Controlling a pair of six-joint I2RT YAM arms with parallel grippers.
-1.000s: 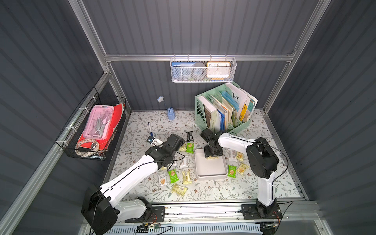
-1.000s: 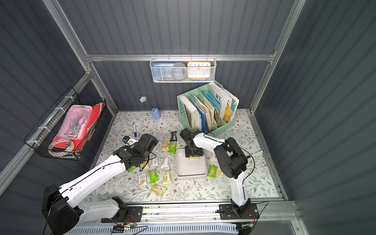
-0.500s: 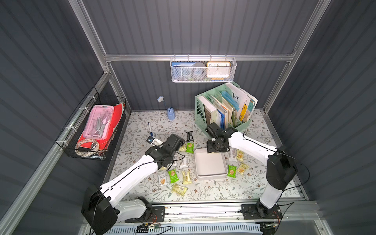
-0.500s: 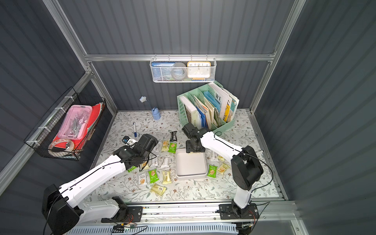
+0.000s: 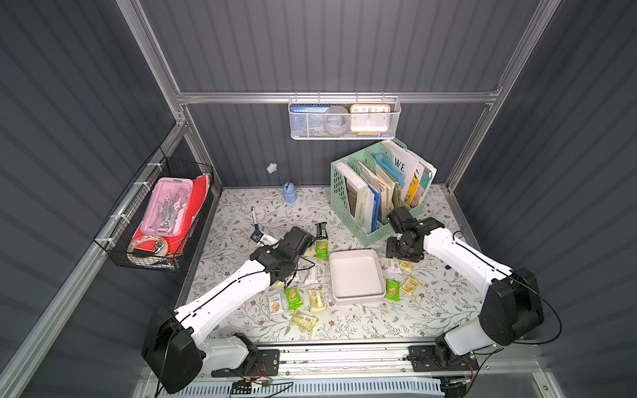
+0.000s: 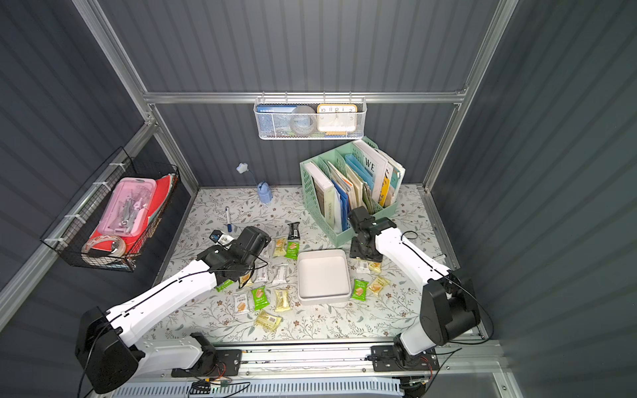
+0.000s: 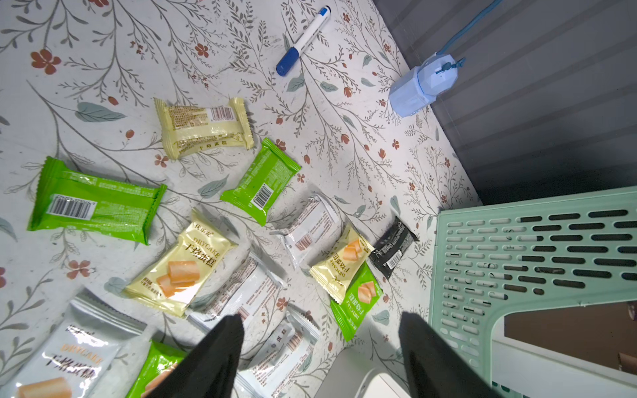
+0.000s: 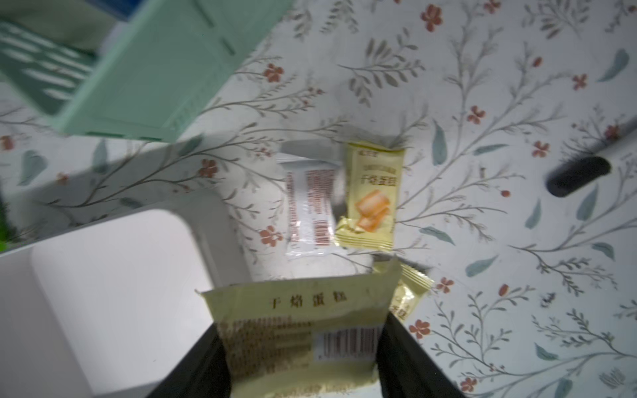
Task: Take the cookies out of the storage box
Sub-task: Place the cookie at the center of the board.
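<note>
The right claw (image 8: pixel 301 334) is clamped on a yellow cookie packet (image 8: pixel 300 306), and its long axis seems to run from jaw to jaw. The empty box (image 8: pixel 103 275) lies just beside this claw, with the counter (image 8: pixel 482 241) and other cookie packets under it, so I judge that release is next. The left claw (image 7: pixel 320 320) stands apart and holds nothing.

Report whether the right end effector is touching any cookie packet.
Touching. The right wrist view shows the pale yellow packet clamped between both fingers of the right end effector.
</note>
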